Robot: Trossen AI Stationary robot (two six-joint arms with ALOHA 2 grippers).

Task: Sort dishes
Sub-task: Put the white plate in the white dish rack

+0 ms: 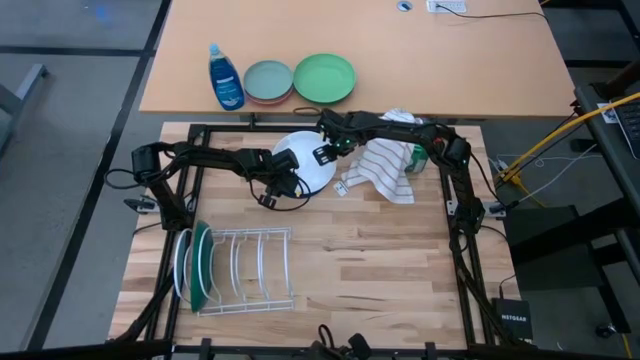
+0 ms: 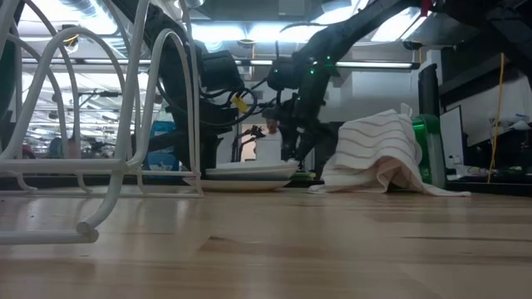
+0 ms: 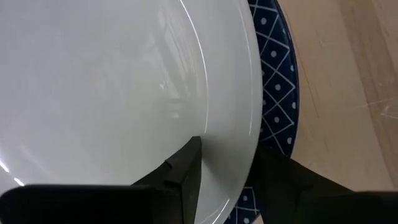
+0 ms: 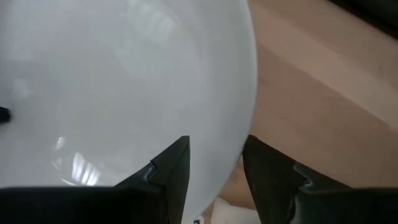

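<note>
A white plate lies on top of a dark blue plate in the middle of the table, toward the far side, just left of a striped cloth. Both grippers are at this pile. The left gripper has its fingers a little apart, one on top of the white plate's rim and one past its edge, over the blue plate — it looks set to pinch, but does not hold the plate yet. The right gripper sits the same way at the rim's other side, fingers a little apart with the rim between them.

Near the left corner stands a wire rack, and it already holds a green plate and a white one.

So the step seems to be picking up the white plate. Next, a gripper would need to close on the rim, lift only the top plate, and stand it in a free slot of the rack.
</note>
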